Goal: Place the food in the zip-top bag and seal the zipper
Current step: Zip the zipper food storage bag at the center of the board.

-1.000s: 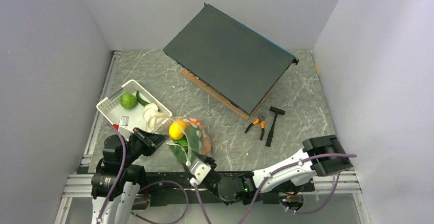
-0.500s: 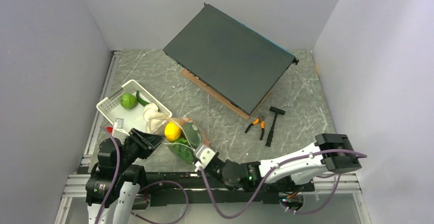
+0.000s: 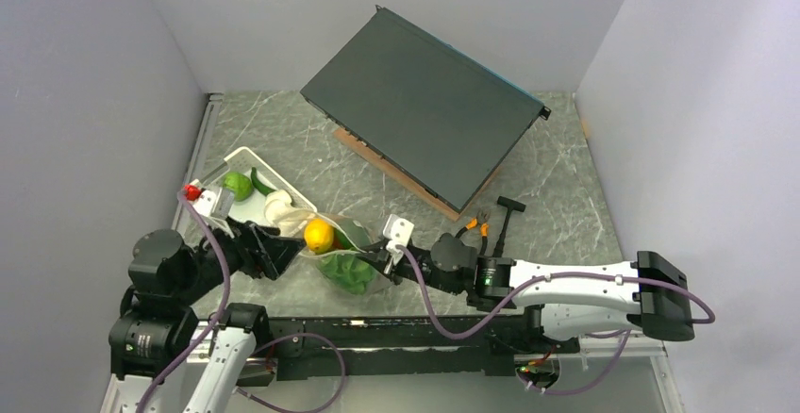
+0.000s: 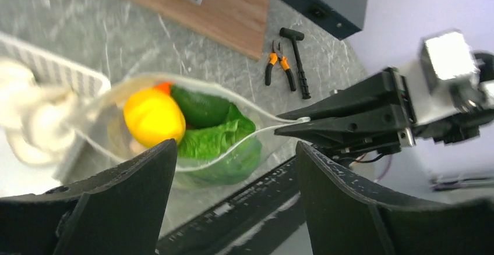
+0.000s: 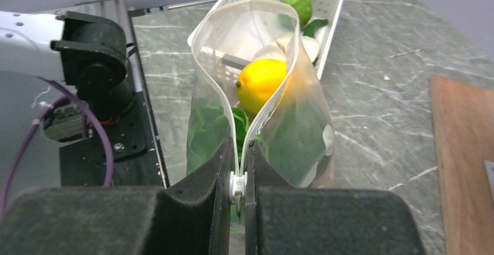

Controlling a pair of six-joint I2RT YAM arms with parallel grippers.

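Right wrist view caught the right gripper [image 5: 237, 180] clamped on the thin whitish zipper [image 5: 275, 101] of the clear dotted zip-top bag [image 5: 303, 133], a grip too small to read from the top external view. Left wrist view showed the left gripper [image 4: 236, 150] with jaws wide apart. The bag, gaping beside one white perforated basket [image 5: 329, 2], held one yellow lemon [image 5: 260, 83] and green lettuce [image 5: 205, 135]. On the grey marbled worktop [image 5: 378, 92], between pale walls [image 3: 94, 102], lay one black hammer [image 3: 502, 234] and one pair of orange-handled pliers [image 3: 472, 229].
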